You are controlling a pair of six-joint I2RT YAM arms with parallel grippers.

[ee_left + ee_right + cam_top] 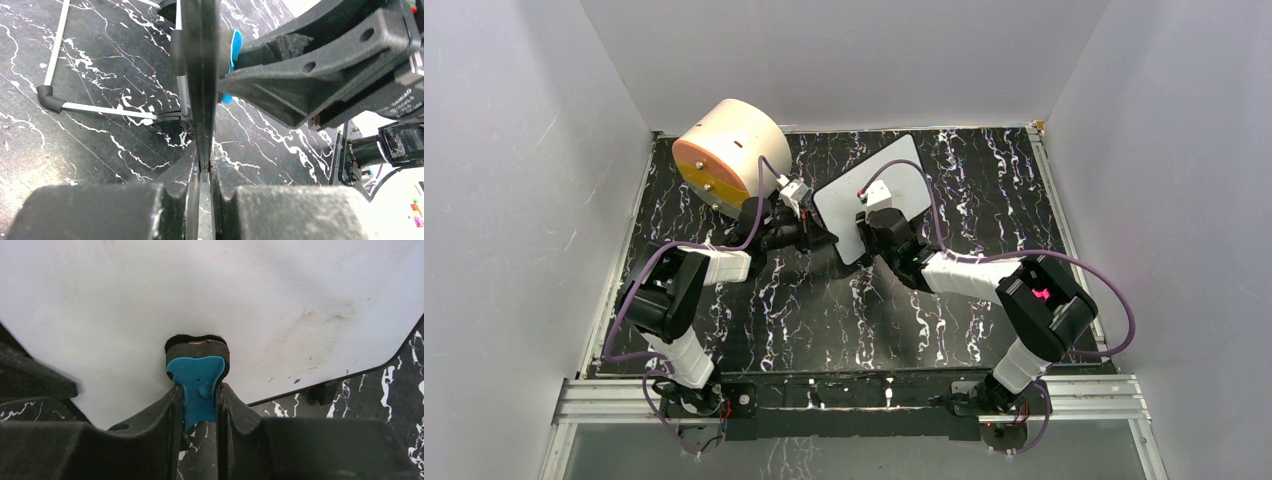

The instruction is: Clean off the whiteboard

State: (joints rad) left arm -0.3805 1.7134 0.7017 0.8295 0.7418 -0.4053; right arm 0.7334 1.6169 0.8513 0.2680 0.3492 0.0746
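We see the whiteboard (pixel 886 178) on the far middle of the black, white-veined counter (pixel 824 320), turned at an angle, its left corner near the big cream cylinder (pixel 724 150) that lies with its orange face towards the near left; the board sits between the two arms, which meet at its near edge. The left fingers (pixel 216 175) are clenched on the board's thin black edge; in the left wrist view that edge runs straight up from between them, so we look along the board edge-on. On the board's back side, thin white rods (pixel 100 108) joined by a black elbow reach out over the counter; we cannot tell how steeply the board leans. The right fingers (pixel 223 399) are grasping a blue eraser (pixel 196 377) by its narrow stem; its dark felt pad is pressed against the white face, a little way in from the near edge. To the right of the pad the face carries faint greyish smudges and a few dark specks by the rim; a small black foot shows under that rim.
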